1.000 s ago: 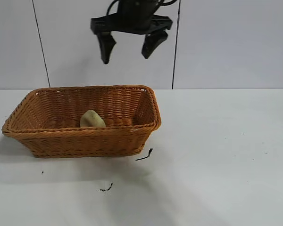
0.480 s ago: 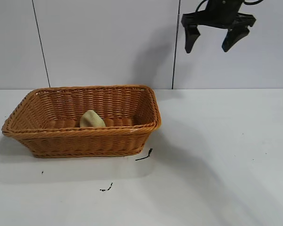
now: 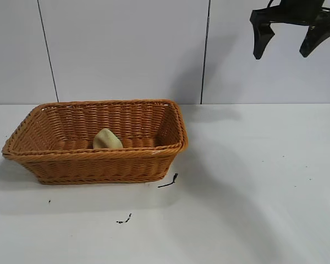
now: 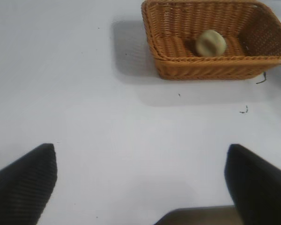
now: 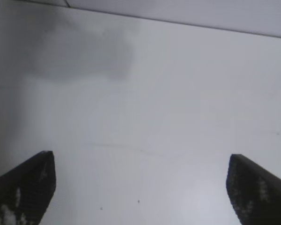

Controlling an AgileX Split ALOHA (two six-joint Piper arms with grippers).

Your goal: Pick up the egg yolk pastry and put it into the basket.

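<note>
white table [image 3: 264, 192], basket [image 3: 99, 165] (wicker), dark scraps [image 3: 168, 181]

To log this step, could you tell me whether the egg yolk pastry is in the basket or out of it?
In: the egg yolk pastry lies on the floor of the basket, enclosed by its walls.

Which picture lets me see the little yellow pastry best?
The left wrist view: it looks down into the basket, showing the whole egg yolk pastry. The exterior view hides the pastry's bottom behind the front rim. The right wrist view shows only bare table.
</note>
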